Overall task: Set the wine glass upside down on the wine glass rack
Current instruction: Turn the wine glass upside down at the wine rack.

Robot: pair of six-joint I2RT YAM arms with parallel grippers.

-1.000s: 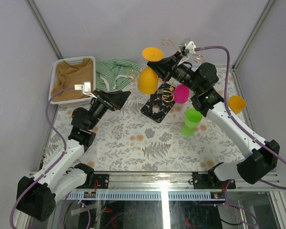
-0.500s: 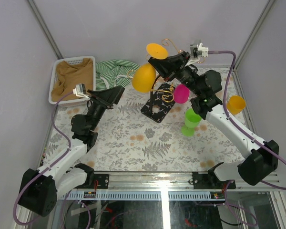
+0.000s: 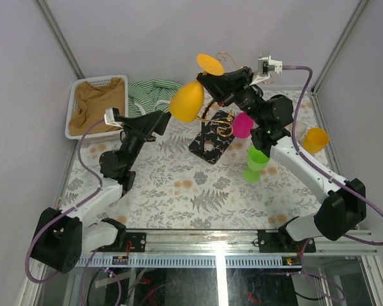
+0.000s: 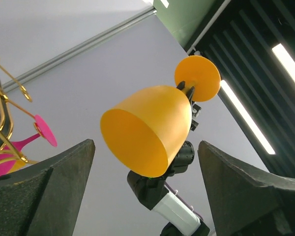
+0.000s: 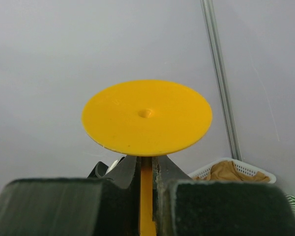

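My right gripper [image 3: 209,80] is shut on the stem of an orange wine glass [image 3: 186,102], held high and tilted, its bowl pointing left and down. In the right wrist view the jaws [image 5: 146,169] pinch the stem under the round foot [image 5: 146,117]. My left gripper [image 3: 159,118] is open just below and left of the bowl. In the left wrist view its gripper [image 4: 146,143] stays apart from the bowl [image 4: 147,130]. The gold wine glass rack [image 3: 224,129] stands on its black base [image 3: 207,145], with a pink glass [image 3: 243,125] hanging upside down from it.
A green glass [image 3: 256,162] stands upright right of the rack. Another orange glass [image 3: 316,139] sits at the table's right edge. A white basket [image 3: 97,105] with brown cloth and a green striped cloth [image 3: 153,95] lie at the back left.
The right gripper has swung the orange glass left and higher. The left arm has risen and reached towards the bowl. Its jaws have narrowed slightly.
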